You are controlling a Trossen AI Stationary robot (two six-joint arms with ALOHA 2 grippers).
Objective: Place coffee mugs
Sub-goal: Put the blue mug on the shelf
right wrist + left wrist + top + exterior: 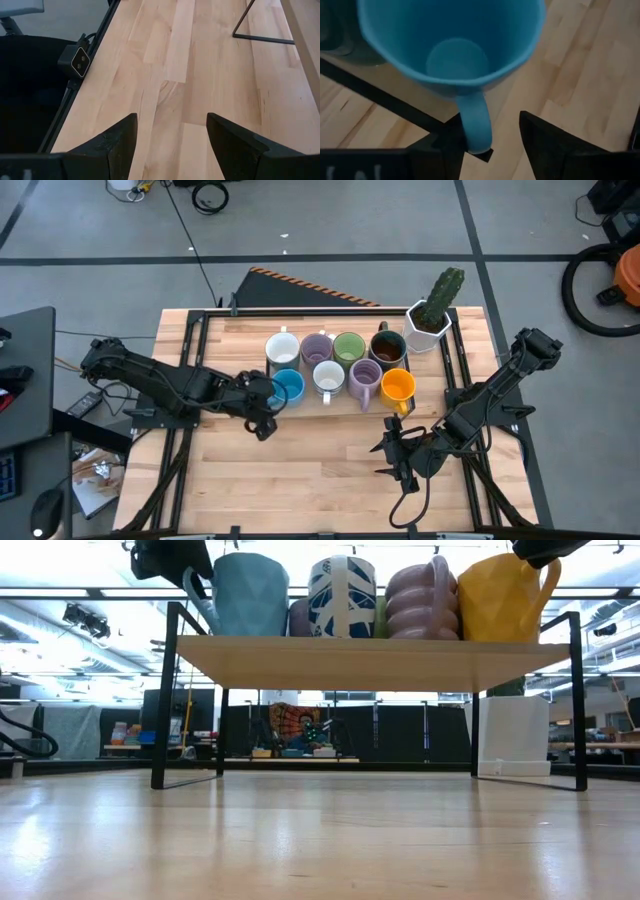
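Observation:
Several coffee mugs stand in two rows on a raised wooden shelf (440,395); the blue mug (288,386) is at the near row's left end, upright on its base, with its handle (475,125) pointing off the shelf's near-left corner. My left gripper (489,117) is open, one finger on each side of that handle; in the high view the left gripper (266,402) sits just left of and nearer than the mug. My right gripper (172,120) hangs open over bare table at the near right, and the high view has the right gripper (397,458) clear of the mugs. My left gripper comes at the blue mug's handle (478,140) slanting down from the table's near left. One finger (447,145) lies close against the handle's side, and I cannot tell whether it touches. The other finger (545,145) stands apart from it. The mug rests on the shelf.
A white faceted pot with a green cactus (432,315) stands at the shelf's far right. The shelf rests on thin black wire legs (160,700), with open room beneath it. Bare wooden table (320,470) lies between the shelf and the near edge.

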